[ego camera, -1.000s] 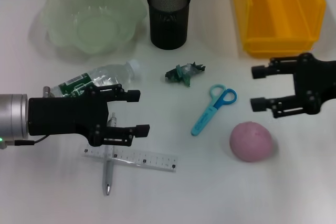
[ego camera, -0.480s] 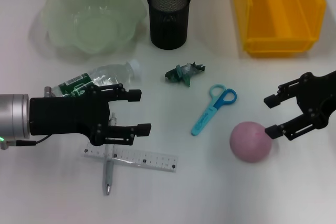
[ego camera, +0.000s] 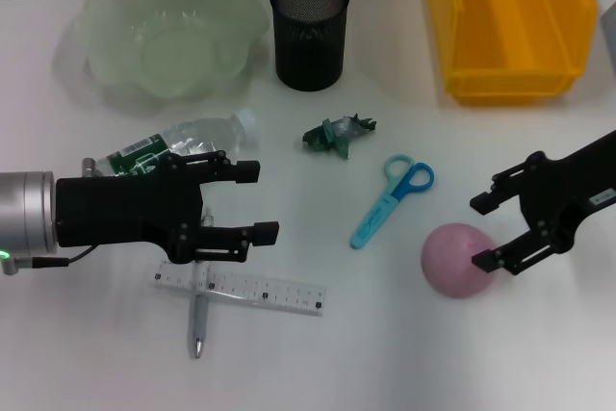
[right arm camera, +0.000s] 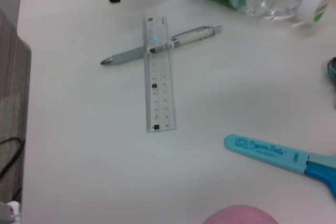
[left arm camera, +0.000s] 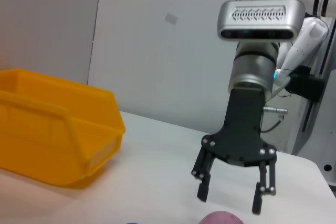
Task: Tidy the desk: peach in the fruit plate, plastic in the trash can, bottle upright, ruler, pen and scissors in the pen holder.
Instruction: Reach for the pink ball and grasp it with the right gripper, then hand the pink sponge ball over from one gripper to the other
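Peach [ego camera: 460,259] lay on desk [ego camera: 539,353] just beside right tool [ego camera: 486,232], below one fingertip; jaws apart. Should have straddled its widest part squarely, then closed gently. Left tool [ego camera: 252,201] parked open above pen [ego camera: 199,315]

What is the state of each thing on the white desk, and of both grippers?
Clear plastic water bottle: lying down, capped.
Pink round peach: on the desk, not yet gripped.
Light blue scissors: closed, blade covered.
Clear ruler: flat, across the silver pen.
Left gripper: open, empty.
Right gripper: open, beside the peach.
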Robot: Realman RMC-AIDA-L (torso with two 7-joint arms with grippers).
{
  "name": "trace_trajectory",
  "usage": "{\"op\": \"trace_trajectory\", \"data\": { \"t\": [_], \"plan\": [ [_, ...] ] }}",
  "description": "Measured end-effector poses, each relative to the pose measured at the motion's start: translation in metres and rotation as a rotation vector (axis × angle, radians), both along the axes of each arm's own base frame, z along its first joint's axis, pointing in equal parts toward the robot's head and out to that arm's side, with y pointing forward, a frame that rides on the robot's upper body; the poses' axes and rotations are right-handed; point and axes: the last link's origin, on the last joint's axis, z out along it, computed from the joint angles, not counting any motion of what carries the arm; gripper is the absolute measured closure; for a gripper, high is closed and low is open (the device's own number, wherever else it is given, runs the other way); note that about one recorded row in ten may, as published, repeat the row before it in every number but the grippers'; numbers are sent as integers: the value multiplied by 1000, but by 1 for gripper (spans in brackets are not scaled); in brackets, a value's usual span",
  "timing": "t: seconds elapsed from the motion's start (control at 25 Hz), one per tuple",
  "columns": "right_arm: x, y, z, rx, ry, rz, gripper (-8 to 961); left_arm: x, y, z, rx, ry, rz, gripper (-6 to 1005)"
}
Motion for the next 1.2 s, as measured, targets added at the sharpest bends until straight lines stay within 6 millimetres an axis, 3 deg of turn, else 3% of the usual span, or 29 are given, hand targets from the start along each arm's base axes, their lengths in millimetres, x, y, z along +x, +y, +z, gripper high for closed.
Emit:
{"op": "trace_trajectory", "data": {
  "t": [0.36,0.6,0.8,0.96,1.2],
  "plan": [
    [3,-1,-19,0,-11,15,177,1,0,-1,0,-2,-1,205],
    [6,-2,-22,9,-10,7,343,0,0,-1,0,-2,1,208],
    [8,-4,-19,15,0,10,607,0,0,-1,0,-2,2,211],
    [6,-7,-11,36,51,28,679,0,0,0,4,-2,4,213],
    [3,-10,21,154,286,51,787,2,3,2,34,-30,19,217]
  ]
}}
